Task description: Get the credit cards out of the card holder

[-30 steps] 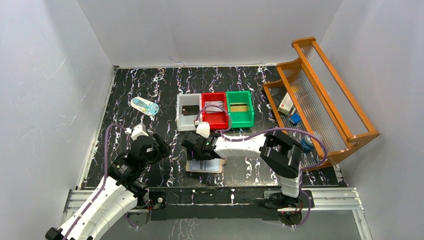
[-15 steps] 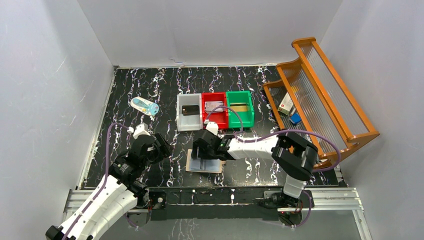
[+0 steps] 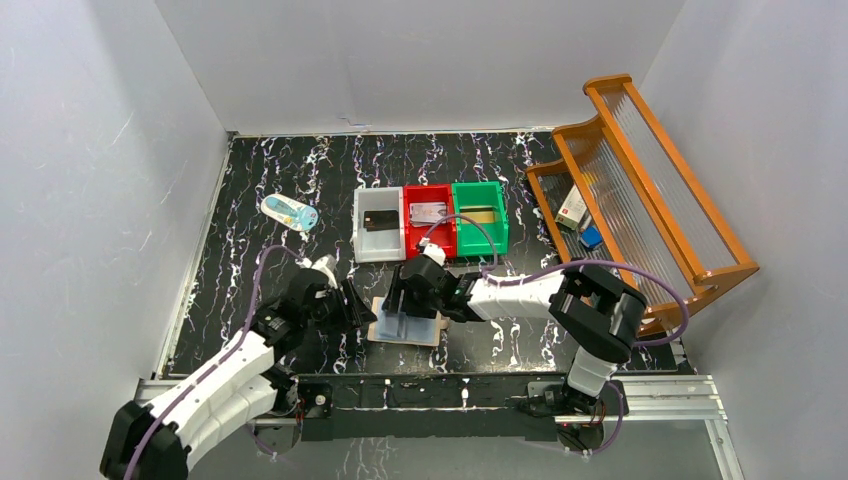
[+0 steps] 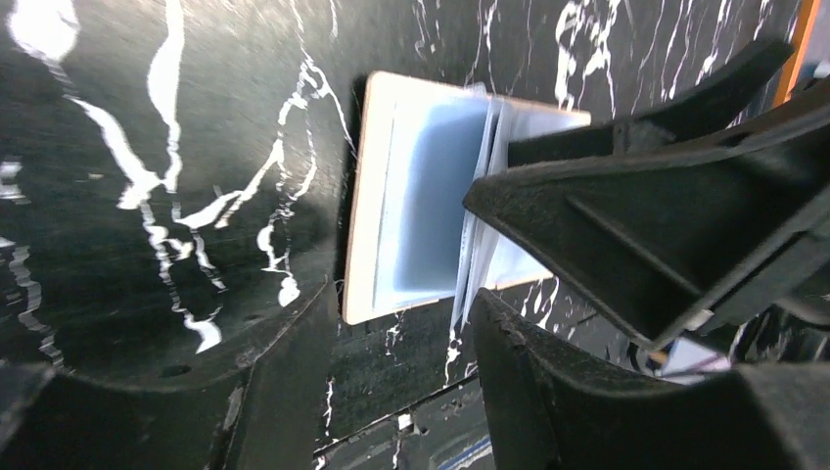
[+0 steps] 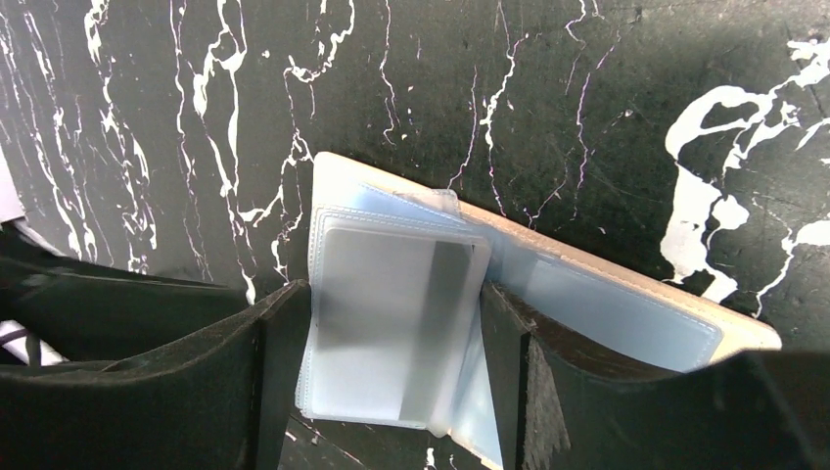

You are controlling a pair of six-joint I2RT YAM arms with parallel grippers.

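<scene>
A: Right wrist view: we see the holder (image 5: 626,313) lying open on the table (image 5: 587,117). It has a tan rim and pale blue pockets, and a fan of clear sleeves (image 5: 382,323) is spread over one half.

B: Is anything in those sleeves?

A: A dark band shows through the top one. We cannot tell whether that is a card.

B: And the fingers there?

A: The right gripper (image 5: 391,294) has its fingers apart, one on each side of the fan. The sleeve edges lie right against them, and we cannot tell if they press.

B: On the left wrist view, we see the left gripper (image 4: 401,323) with fingers apart too, the holder's edge in the gap.

A: From above, the holder sits near the front edge, between the arms. Behind it stand three bins: a black card (image 3: 380,221) in the white bin (image 3: 360,240), a silvery card (image 3: 428,213) in the red bin (image 3: 430,243), and a gold card (image 3: 480,215) in the green bin (image 3: 482,240).
</scene>
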